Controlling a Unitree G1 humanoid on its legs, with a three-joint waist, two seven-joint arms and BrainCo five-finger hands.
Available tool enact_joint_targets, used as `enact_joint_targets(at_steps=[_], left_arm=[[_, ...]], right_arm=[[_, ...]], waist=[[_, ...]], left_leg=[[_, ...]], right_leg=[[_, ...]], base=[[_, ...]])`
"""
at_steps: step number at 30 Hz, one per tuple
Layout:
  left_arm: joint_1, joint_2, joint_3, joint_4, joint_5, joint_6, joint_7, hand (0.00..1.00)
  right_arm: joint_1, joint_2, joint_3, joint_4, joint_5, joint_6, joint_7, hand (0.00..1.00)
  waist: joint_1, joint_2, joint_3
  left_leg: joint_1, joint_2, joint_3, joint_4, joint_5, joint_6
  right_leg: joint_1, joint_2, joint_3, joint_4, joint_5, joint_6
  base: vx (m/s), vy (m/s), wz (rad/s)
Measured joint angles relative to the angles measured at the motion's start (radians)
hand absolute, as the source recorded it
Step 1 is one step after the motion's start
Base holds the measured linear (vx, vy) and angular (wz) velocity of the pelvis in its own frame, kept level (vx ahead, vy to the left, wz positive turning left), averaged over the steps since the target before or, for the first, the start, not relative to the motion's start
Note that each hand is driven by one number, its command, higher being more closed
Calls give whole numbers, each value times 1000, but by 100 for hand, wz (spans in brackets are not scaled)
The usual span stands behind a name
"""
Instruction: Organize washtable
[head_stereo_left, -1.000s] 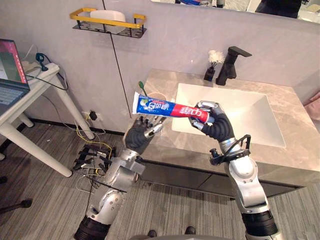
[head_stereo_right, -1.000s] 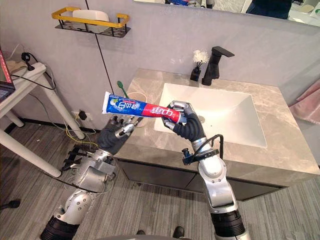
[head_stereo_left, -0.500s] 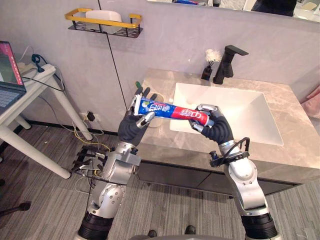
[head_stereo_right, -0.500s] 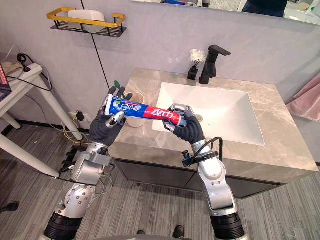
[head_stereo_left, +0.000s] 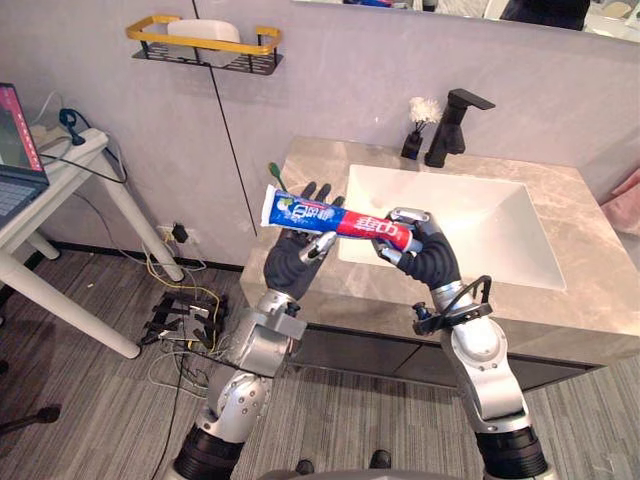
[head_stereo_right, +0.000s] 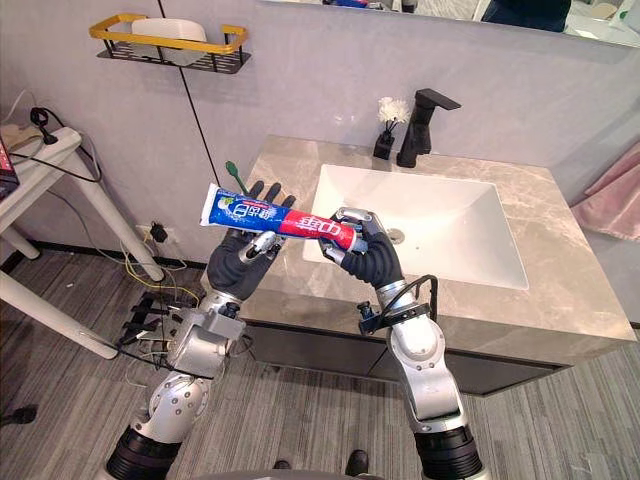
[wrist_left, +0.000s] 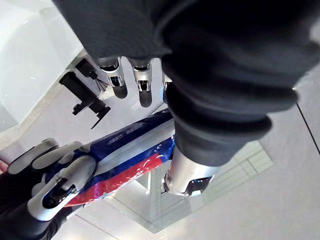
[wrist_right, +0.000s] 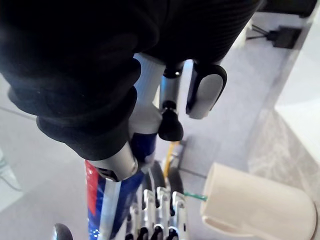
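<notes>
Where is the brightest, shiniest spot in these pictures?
Left eye view: light glares off the white sink, the brightest patch there. Left wrist view: the sink glows plain white behind the toothpaste tube. Right wrist view: the white cup catches the light too.

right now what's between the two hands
The toothpaste bridges the gap. The right hand is shut on its red end, and its blue end lies against the open left hand. Both eye views show it.
</notes>
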Motion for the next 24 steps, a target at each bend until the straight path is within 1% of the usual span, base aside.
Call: enact_joint_targets(at_steps=[6,7,13,17,20,22,23,24], left_arm=[[-31,-9,-2,5,0,0,2,0],[-31,-9,-2,5,0,0,2,100],[-31,-13,5,12,0,-7,19,100],[-31,-19,7,20,0,-10,19,100],[-31,-24,13,22,1,-10,20,100],[-31,-37,21,22,1,-10,21,100],[-31,-38,22,22,1,-10,21,100],[-31,-38,24,22,1,-10,21,100]], right_arm=[[0,5,56,0,0,1,5,100],[0,6,58,0,0,1,5,100],[13,8,57,0,0,7,9,100],[30,12,56,1,0,8,28,100],[44,26,60,1,0,8,47,100],[46,30,67,1,0,8,50,100],[46,31,68,2,0,8,51,0],[47,31,69,3,0,8,53,0]], waist=[[0,0,-1],[0,0,-2],[-1,3,-12],[-1,2,-12],[-6,2,-12],[-19,2,-13],[-21,1,-13],[-22,1,-13]], left_leg=[[0,1,15,0,0,0],[-1,1,16,0,0,0],[-2,0,17,-1,0,0],[-1,1,17,-1,0,0],[-1,1,17,-1,0,0],[-1,1,18,-2,0,0],[-1,1,18,-2,0,0],[0,1,20,-3,0,0]], right_leg=[[-6,1,14,0,6,-1],[-8,1,15,0,7,-1],[-9,0,16,0,8,-1],[-9,0,16,0,8,-1],[-9,0,16,0,8,-1],[-9,0,16,0,8,-1],[-9,0,16,0,8,-1],[-9,1,17,0,8,-1]], base=[[-34,7,-7],[-29,9,-7],[-4,1,-1],[0,0,0],[0,0,0],[0,0,0],[0,0,0],[-14,5,-4]])
